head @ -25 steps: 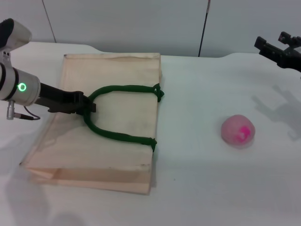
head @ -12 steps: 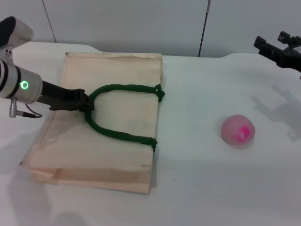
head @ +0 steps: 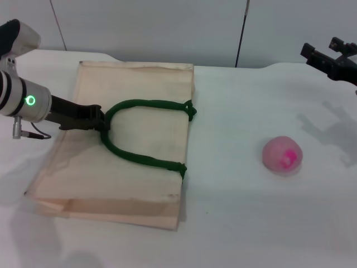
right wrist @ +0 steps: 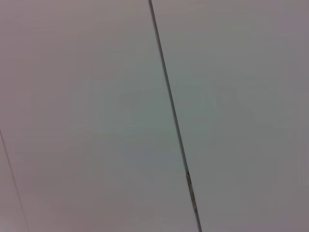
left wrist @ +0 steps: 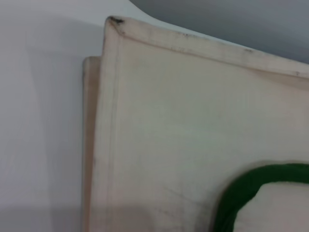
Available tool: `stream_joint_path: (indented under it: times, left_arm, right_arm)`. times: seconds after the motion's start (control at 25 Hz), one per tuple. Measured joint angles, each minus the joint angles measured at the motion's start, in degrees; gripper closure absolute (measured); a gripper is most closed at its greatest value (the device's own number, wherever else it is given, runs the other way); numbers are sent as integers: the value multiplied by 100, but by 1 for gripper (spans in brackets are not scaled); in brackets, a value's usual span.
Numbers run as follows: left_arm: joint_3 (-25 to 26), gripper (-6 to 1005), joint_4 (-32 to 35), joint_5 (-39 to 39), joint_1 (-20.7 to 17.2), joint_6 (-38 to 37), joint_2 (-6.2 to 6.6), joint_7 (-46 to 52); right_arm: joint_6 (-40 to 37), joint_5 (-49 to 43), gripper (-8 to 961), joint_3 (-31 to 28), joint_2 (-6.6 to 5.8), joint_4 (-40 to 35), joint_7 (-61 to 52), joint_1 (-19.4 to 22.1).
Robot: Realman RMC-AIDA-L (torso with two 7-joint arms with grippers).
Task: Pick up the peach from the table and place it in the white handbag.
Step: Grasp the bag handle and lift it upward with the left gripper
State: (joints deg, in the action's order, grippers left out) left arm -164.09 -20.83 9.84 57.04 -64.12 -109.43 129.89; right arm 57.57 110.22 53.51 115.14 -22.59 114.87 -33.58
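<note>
The peach (head: 283,155), pale pink with a magenta blotch, lies alone on the right side of the table (head: 240,223). The white handbag (head: 142,100) lies flat on the left, its dark-green rope handles (head: 146,105) looped across its face. My left gripper (head: 102,125) reaches in from the left and is shut on the bend of the handle loop. In the left wrist view a corner of the white handbag (left wrist: 159,106) and a piece of green handle (left wrist: 241,193) show. My right gripper (head: 321,50) hangs high at the far right, open, well beyond the peach.
A grey wall (head: 167,28) with a dark vertical seam stands behind the table. The table's far edge curves behind the bag. The right wrist view shows only the grey wall (right wrist: 96,121).
My left gripper has closed on the handle loop. The bag has shifted a little with it. The peach and right arm are unmoved.
</note>
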Motion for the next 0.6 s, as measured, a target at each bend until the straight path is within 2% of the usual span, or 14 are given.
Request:
stream_joint_path:
  times: [0.28, 0.44, 0.6]
  left_arm:
    - [3, 886, 0, -102, 11, 79, -36, -153]
    - [9, 887, -8, -627, 2, -48, -42, -500]
    - [9, 887, -65, -1310, -47, -526, -27, -973]
  right_arm:
    - [0, 0, 69, 0, 0, 0, 0, 7]
    - [9, 0, 70, -30, 0, 1, 0, 51]
    - [162, -2, 70, -42, -38, 19, -114, 87]
